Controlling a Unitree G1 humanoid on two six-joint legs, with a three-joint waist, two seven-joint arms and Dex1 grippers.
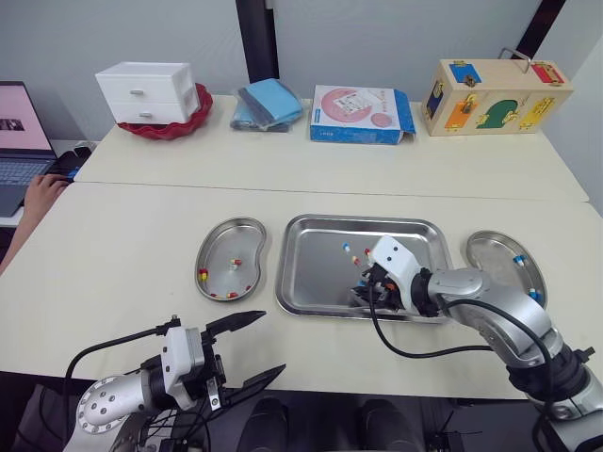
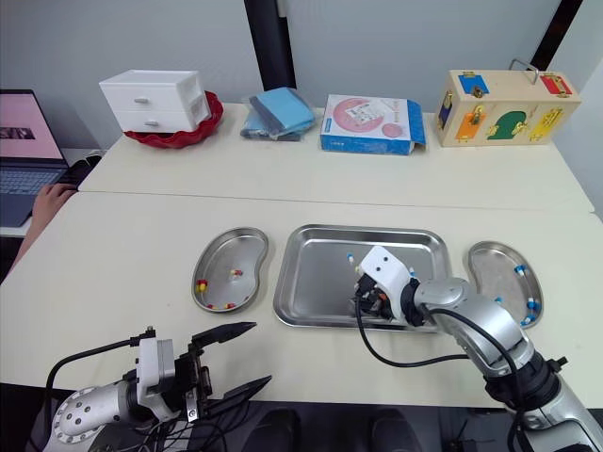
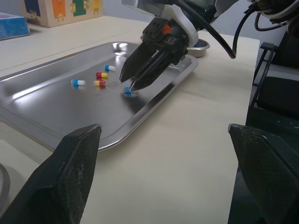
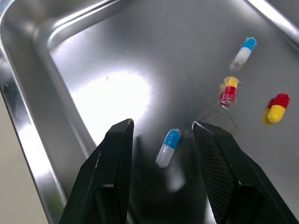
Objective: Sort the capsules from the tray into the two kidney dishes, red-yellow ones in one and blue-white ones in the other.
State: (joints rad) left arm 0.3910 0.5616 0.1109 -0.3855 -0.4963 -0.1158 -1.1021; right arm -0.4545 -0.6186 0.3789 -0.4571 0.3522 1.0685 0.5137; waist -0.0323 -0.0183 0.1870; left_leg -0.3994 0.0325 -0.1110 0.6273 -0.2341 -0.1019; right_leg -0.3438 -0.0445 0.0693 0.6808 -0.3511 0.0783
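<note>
Looked like the picking-up step. Held the right tool (image 4: 162, 128) low in the steel tray (image 1: 311, 235), fingers (image 4: 112, 163) apart on both sides of a blue-white capsule (image 4: 167, 148) lying flat, not squeezed yet. Needed next, most likely: a soft pinch, a lift, then a trip to the right kidney dish (image 1: 490, 252) holding other blue-white ones. Held the left tool (image 1: 273, 342) wide apart above the near tabletop (image 1: 141, 235) edge.
</note>
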